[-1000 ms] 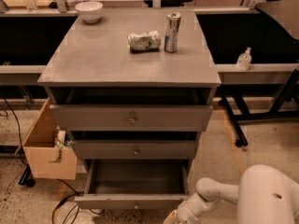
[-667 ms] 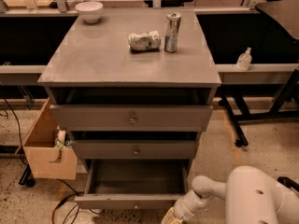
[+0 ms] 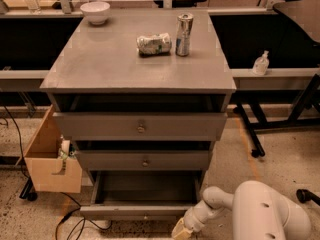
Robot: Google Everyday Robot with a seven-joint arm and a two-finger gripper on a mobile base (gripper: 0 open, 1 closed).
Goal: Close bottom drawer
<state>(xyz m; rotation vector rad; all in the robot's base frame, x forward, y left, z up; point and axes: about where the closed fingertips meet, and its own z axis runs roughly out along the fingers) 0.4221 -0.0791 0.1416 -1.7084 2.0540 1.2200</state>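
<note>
The bottom drawer (image 3: 145, 189) of the grey cabinet stands pulled out, its shallow grey tray open and its slim front panel (image 3: 135, 212) near the frame's lower edge. My white arm comes in from the lower right. My gripper (image 3: 181, 229) sits low at the bottom edge, just below the drawer front's right part and close to it. The mid-sized drawer front (image 3: 144, 160) and the tall top drawer front (image 3: 140, 127) above it each show a round knob.
The cabinet top (image 3: 100, 64) holds a white bowl (image 3: 95, 11), a crushed can (image 3: 154, 43) lying down and an upright can (image 3: 183, 27). A cardboard box (image 3: 50, 159) stands at the cabinet's left. A black-legged table (image 3: 280, 74) with a small bottle (image 3: 260, 63) stands at the right. Cables lie on the floor at the lower left.
My arm has shifted left and down along the bottom edge, bringing the gripper closer to the drawer front. The drawer looks slightly less far out.
</note>
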